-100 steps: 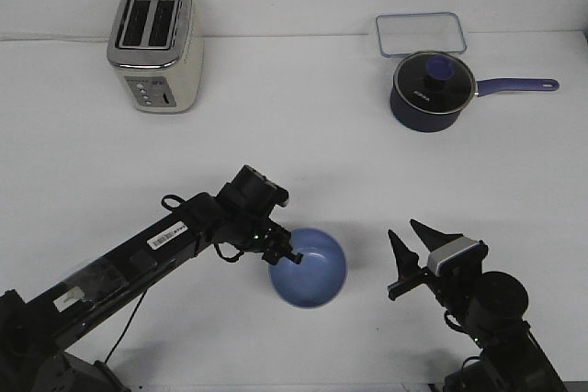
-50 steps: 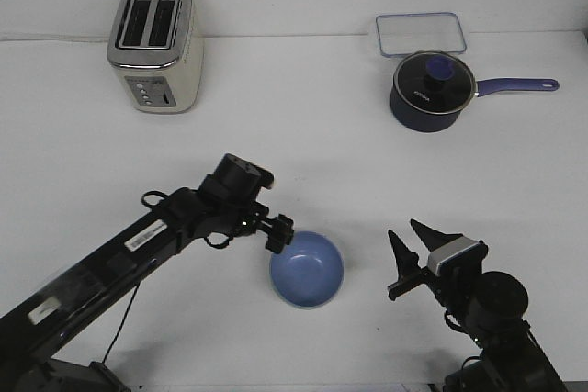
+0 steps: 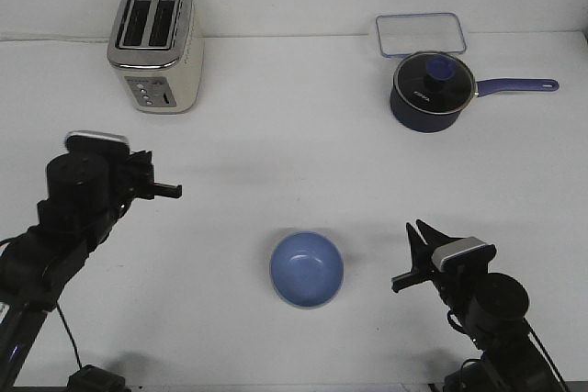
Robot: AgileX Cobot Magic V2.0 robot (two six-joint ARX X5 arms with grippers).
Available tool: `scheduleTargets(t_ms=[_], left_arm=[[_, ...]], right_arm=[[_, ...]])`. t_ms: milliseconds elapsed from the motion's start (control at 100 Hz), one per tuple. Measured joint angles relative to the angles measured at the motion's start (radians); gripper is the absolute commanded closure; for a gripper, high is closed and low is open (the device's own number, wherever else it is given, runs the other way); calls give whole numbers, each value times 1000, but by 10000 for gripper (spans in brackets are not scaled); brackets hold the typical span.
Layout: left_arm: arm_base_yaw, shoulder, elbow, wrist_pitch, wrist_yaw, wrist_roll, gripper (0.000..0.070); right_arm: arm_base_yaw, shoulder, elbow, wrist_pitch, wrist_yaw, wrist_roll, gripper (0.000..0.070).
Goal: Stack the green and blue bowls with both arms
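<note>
The periwinkle blue bowl (image 3: 307, 269) sits upright on the white table, front centre, and nothing touches it. The mint green bowl does not show in this view. My left gripper (image 3: 168, 185) is far to the left of the bowl and raised. Its fingers point right, stand slightly apart and hold nothing. My right gripper (image 3: 410, 256) is open and empty, a short way to the right of the blue bowl, with its grey block (image 3: 461, 251) behind the fingers.
A cream toaster (image 3: 154, 45) stands at the back left. A dark navy saucepan (image 3: 432, 92) with a blue handle stands at the back right, with a clear lidded container (image 3: 419, 34) behind it.
My left gripper let go of the blue bowl's rim and drew back far to the left and up. The bowl stays in place. My right gripper barely shifted.
</note>
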Motion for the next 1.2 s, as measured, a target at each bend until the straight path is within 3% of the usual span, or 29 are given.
scheduleTargets(t_ms=[110, 220, 410, 520, 1200], left_arm=[[64, -135, -162, 127, 0, 32, 687], [113, -312, -388, 337, 0, 78, 687], [153, -586, -759, 665, 10, 106, 688], [155, -619, -830, 649, 11, 101, 687], [155, -623, -827, 694, 11, 77, 685]], right_arm=[[0, -63, 0, -57, 80, 24, 700], [0, -141, 0, -85, 154, 19, 700], [0, -201, -1, -35, 198, -9, 700], [0, -201, -1, -21, 207, -26, 700], [0, -201, -3, -11, 224, -34, 700]])
